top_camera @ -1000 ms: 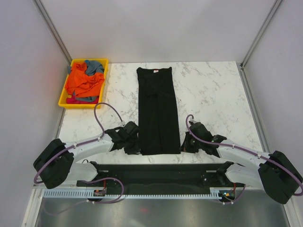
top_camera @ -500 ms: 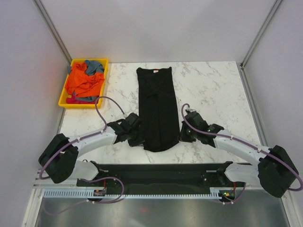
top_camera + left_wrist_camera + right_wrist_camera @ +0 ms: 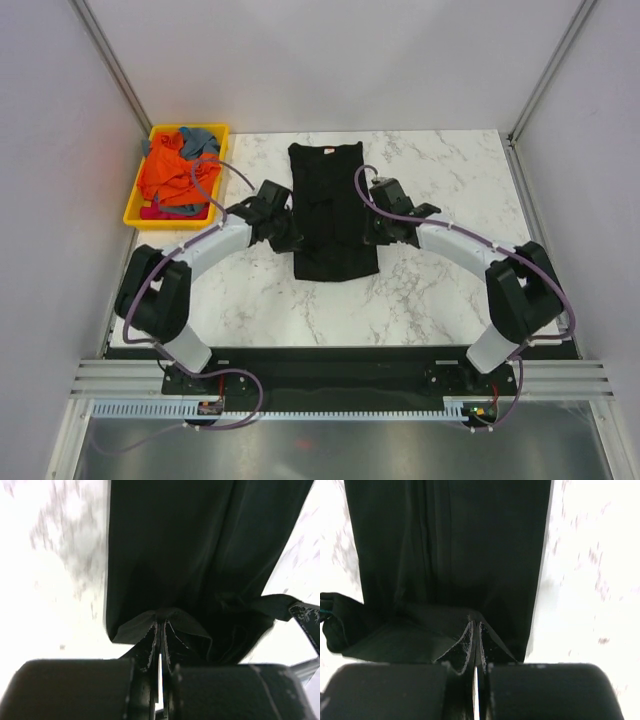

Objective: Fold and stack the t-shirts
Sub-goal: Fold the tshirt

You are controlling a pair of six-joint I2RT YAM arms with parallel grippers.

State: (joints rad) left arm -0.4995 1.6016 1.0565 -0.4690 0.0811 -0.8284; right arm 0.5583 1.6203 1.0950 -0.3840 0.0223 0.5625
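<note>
On the marble table [image 3: 450, 290], the black t-shirt [image 3: 335, 255] lies as a narrow strip in the middle, its near end doubled back over itself. The left gripper [image 3: 288, 228] is clamped tight on the cloth's left edge and the right gripper [image 3: 374, 228] on its right edge, both at the corners of its lifted near end. At the far left, the yellow tray [image 3: 130, 215] holds the orange t-shirt [image 3: 170, 178] and the grey-blue t-shirt [image 3: 203, 140], crumpled together.

A white marble-patterned table [image 3: 440, 290] stands enclosed by plain pale grey walls [image 3: 330, 60].
</note>
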